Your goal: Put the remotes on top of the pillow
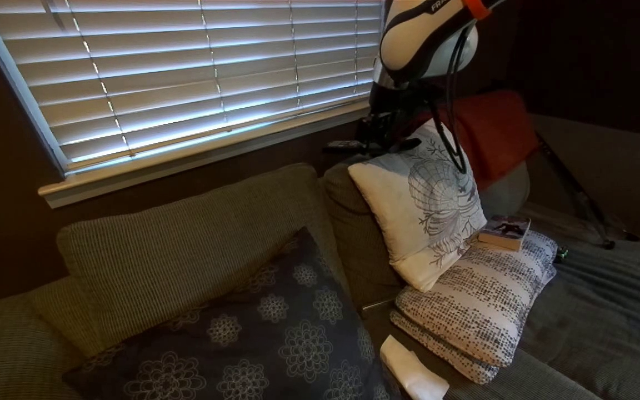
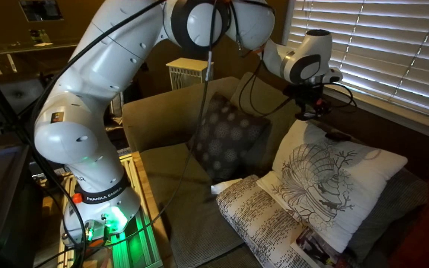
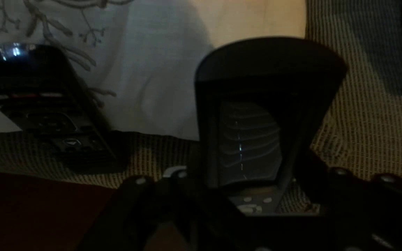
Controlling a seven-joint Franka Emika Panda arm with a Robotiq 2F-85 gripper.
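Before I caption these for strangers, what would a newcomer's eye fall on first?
Probably the big white robot arm, arching over the couch in an exterior view, its base lit green. Next, the white shell-print pillow leaning against the back cushion, then the wrist view's black remote with a glossy screen, held in the gripper.

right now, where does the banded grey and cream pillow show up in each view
In an exterior view: banded pillow at lower right, with a book on it.
In an exterior view: banded pillow at the bottom, right of centre, cut off by the frame.
In the wrist view: not there.
Shared landmark: the white printed pillow, beside it in both exterior views, across the wrist view's upper left.
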